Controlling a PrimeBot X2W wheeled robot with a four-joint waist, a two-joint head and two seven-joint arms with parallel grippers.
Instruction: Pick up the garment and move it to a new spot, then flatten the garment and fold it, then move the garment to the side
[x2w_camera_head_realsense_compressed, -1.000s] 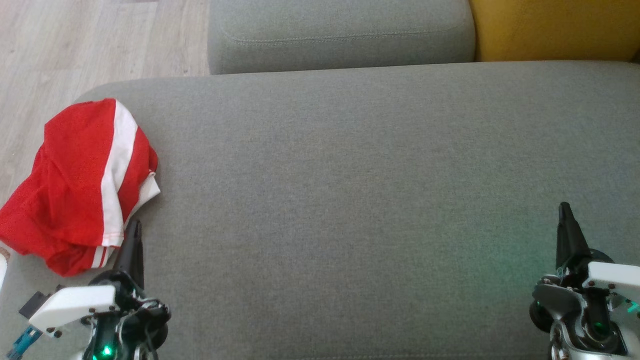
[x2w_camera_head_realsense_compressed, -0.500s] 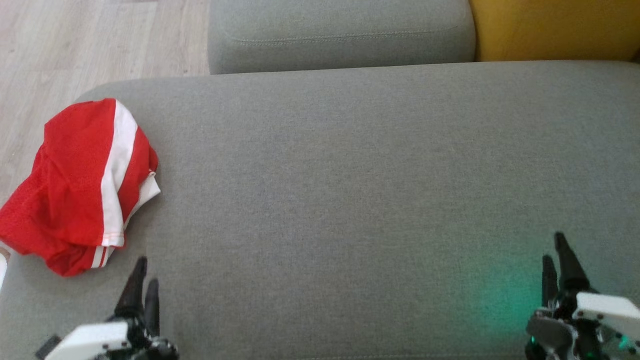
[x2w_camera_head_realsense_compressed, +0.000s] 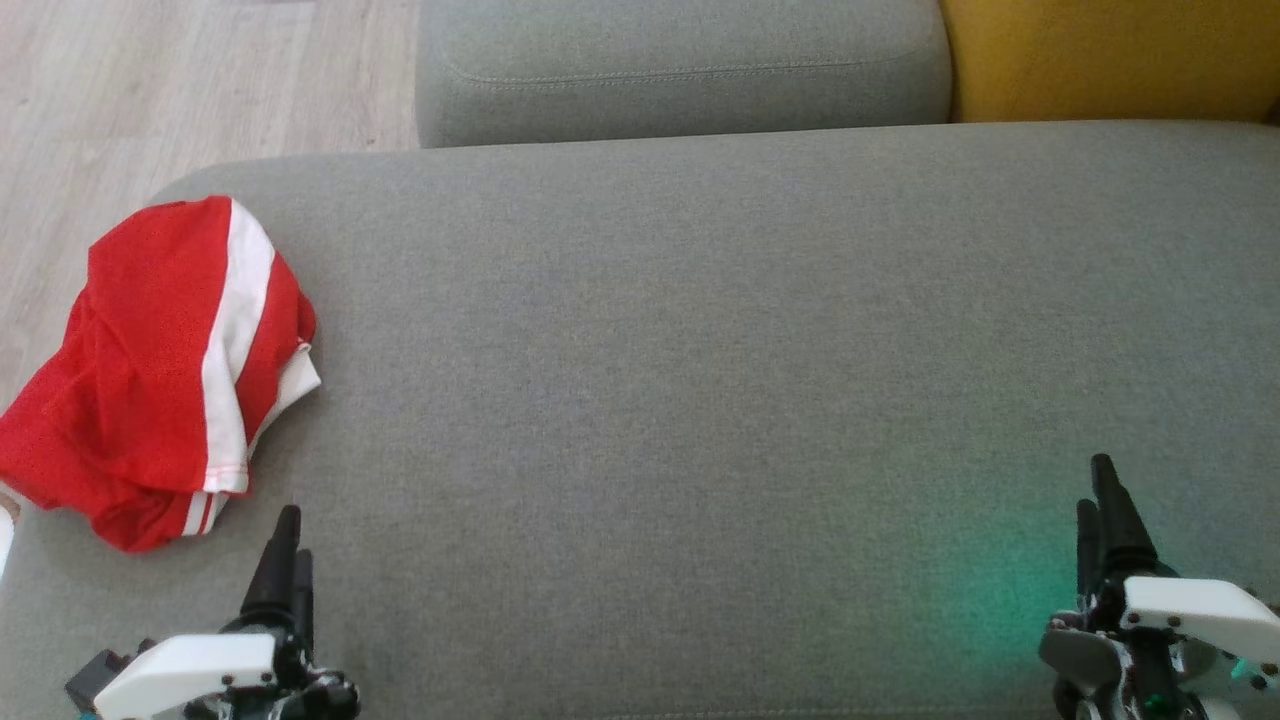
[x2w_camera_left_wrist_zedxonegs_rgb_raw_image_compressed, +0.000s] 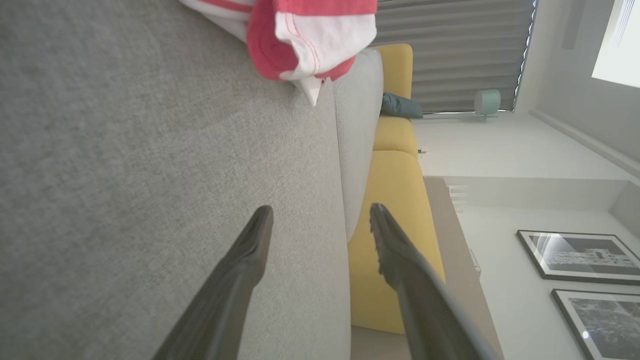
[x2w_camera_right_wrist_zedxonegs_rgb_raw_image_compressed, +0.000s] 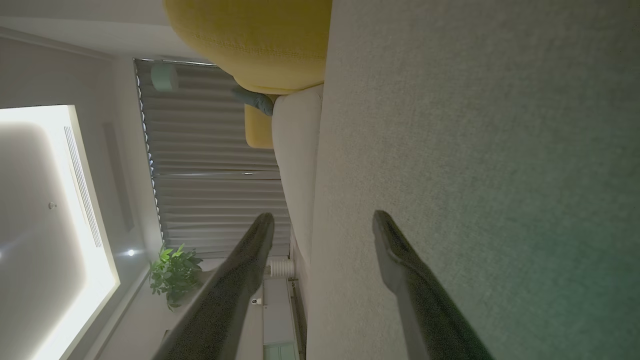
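Zero steps apparently done: your garment (x2w_camera_head_realsense_compressed: 150, 370) is lying bunched, left gripper (x2w_camera_head_realsense_compressed: 295, 535) and right gripper (x2w_camera_head_realsense_compressed: 1092, 483) gaping empty

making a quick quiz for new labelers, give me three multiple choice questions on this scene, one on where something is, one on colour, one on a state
1. Where on the grey cushion does the garment lie?
A. its left end
B. its middle
C. its right end

2. What colours is the garment?
A. blue and white
B. red and white
C. green and yellow

3. On the left gripper, the fingers are:
A. spread, holding nothing
B. shut on the garment
C. shut, empty

Answers:
1 A, the head view shows it at the cushion's left edge.
2 B, red cloth with white stripes.
3 A, the left wrist view shows an empty gap between them.
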